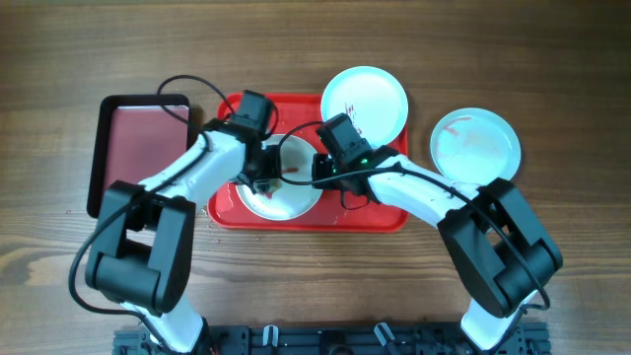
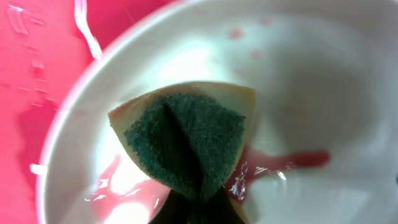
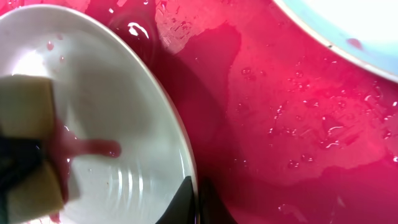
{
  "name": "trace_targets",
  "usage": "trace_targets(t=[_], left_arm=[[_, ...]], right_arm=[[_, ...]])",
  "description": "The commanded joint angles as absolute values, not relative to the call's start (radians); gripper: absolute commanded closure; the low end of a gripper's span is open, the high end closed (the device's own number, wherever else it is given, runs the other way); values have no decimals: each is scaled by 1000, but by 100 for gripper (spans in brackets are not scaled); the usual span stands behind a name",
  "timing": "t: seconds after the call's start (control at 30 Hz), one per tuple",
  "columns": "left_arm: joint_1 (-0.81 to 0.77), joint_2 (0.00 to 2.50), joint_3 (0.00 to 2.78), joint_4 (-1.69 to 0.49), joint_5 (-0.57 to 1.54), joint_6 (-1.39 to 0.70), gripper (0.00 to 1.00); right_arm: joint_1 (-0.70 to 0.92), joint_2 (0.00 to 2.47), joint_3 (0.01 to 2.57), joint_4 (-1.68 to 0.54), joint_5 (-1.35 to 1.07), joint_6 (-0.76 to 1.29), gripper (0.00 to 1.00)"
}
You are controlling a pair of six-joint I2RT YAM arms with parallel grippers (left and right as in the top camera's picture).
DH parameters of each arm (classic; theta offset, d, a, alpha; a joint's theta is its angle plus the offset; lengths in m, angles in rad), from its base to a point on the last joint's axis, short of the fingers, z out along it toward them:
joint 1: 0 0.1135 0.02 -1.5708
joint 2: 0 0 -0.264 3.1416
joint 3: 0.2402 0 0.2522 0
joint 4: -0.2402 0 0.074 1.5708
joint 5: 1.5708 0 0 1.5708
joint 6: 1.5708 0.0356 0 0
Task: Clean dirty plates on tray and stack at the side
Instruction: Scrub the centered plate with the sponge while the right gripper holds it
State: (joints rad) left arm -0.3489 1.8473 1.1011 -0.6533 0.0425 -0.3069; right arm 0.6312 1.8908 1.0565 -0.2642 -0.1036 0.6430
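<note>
One plate [image 1: 296, 197] lies on the red tray [image 1: 380, 212]. It has a reddish smear [image 2: 298, 158] on its face. My left gripper [image 1: 260, 177] is shut on a folded sponge [image 2: 186, 140], green scouring side and yellow body, and presses it on the plate [image 2: 323, 93]. My right gripper [image 3: 194, 200] is shut on the right rim of that plate [image 3: 118, 93]; it also shows in the overhead view [image 1: 320, 173]. A second plate [image 1: 365, 99] overlaps the tray's far right corner. A third plate [image 1: 475, 146], with faint red marks, lies on the table to the right.
A smaller black-rimmed tray with a maroon floor [image 1: 138, 148] lies left of the red tray. The red tray floor [image 3: 280, 124] is wet with drops and film. The second plate's edge [image 3: 348, 18] shows at the top right of the right wrist view.
</note>
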Motion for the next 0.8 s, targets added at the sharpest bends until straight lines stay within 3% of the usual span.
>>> trace_targets(t=[0.0, 0.2, 0.33, 0.43, 0.77], left_arm=[[-461, 1897, 1045, -662, 273, -158, 96], [-377, 1897, 1045, -715, 250, -140, 96], [-233, 1897, 1063, -843, -28, -338, 96], [-218, 1897, 1075, -830, -117, -345, 96], [-321, 1897, 1078, -392, -147, -336, 96]], right_arm=[[633, 1913, 1069, -255, -130, 654, 96], [633, 1913, 1069, -258, -130, 651, 96], [633, 1913, 1069, -255, -129, 652, 96], [633, 1913, 1069, -255, -129, 654, 96], [633, 1913, 1069, -263, -129, 651, 96]])
